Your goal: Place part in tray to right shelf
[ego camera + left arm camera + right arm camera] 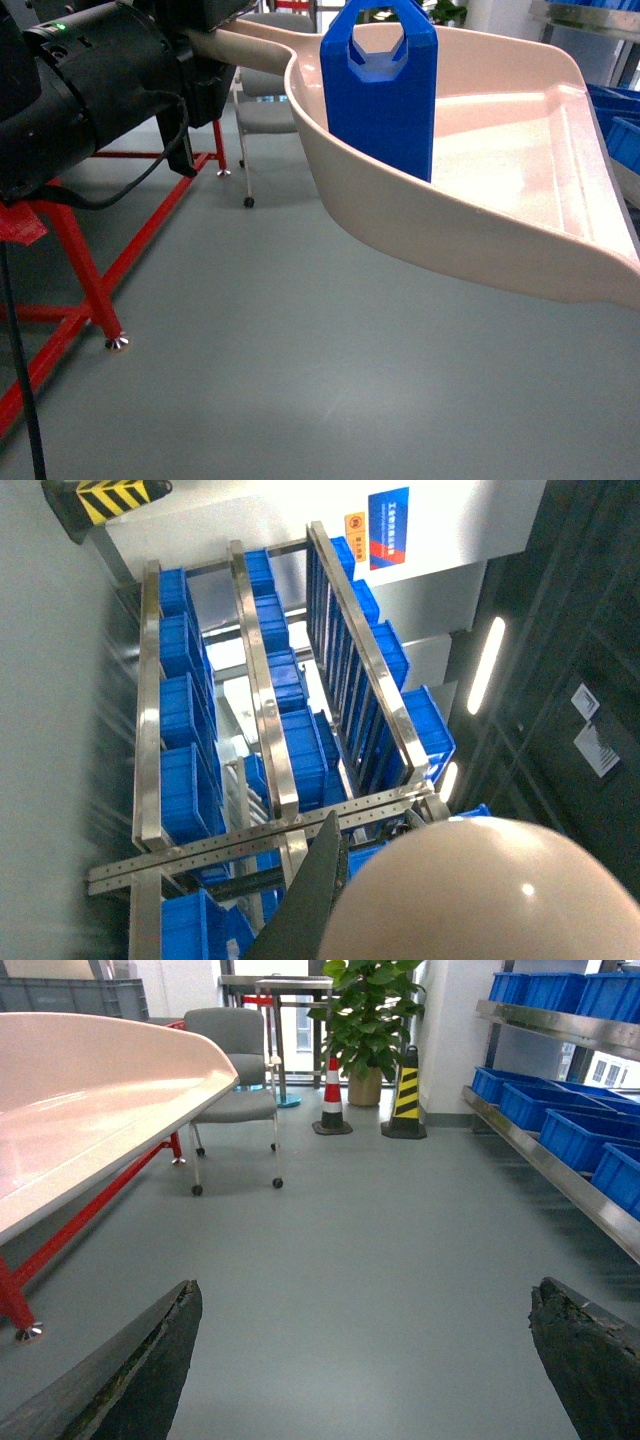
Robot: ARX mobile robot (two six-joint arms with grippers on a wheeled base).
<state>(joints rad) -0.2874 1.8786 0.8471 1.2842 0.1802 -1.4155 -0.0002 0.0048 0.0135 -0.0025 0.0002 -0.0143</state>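
The beige tray (500, 230) hangs in the air above the floor, tilted, and fills the upper right of the head view. The blue part (385, 100) stands upright inside it, against the near wall. My left gripper (200, 50) is shut on the tray's handle at the top left. In the left wrist view the rounded handle (480, 890) sits between the fingers (320, 900) of the left gripper (385, 830). My right gripper (365, 1285) is open over bare floor with nothing in it. The tray's rim (90, 1100) shows to its left.
A steel shelf (560, 1110) with blue bins runs along the right; the left wrist view shows a shelf (260, 680) too. A red frame (80, 260) stands at the left. A grey chair (235, 1070), a plant (370, 1010) and cones (332, 1095) lie ahead.
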